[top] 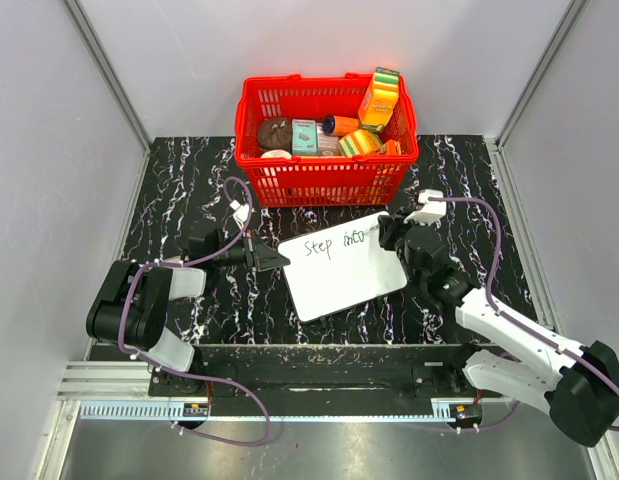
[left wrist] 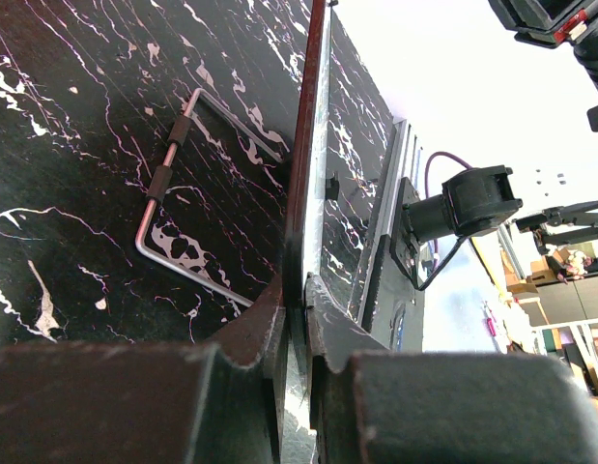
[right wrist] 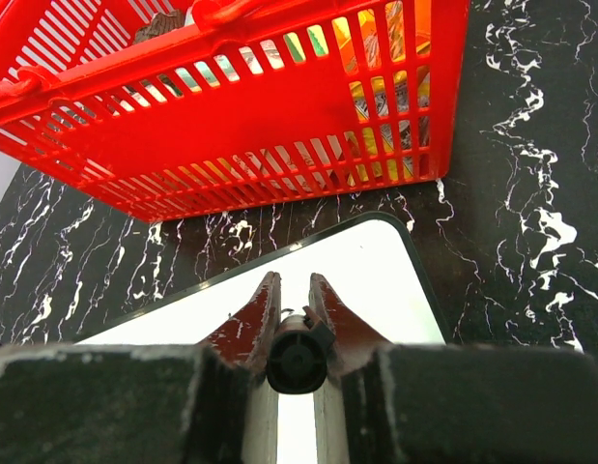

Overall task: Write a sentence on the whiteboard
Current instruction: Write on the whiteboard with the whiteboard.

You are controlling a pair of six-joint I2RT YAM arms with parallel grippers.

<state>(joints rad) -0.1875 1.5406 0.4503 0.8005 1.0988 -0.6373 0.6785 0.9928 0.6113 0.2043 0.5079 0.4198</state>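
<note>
The whiteboard [top: 341,268] lies tilted on the black marbled table in front of the red basket. The sentence [top: 334,243] reads "Step into" in one black line along the board's far edge. My left gripper [top: 274,260] is shut on the board's left edge. In the left wrist view the board shows edge-on [left wrist: 313,145], running up from between the closed jaws of the left gripper [left wrist: 303,300]. My right gripper [top: 394,232] is over the board's far right corner, just past "into". It is shut on a black marker [right wrist: 299,360] pointing down at the whiteboard [right wrist: 385,280].
The red basket [top: 327,140], full of packets and boxes, stands right behind the board and fills the top of the right wrist view [right wrist: 231,106]. A bent metal wire piece [left wrist: 173,193] shows left of the board's edge. Grey walls close in the table on three sides.
</note>
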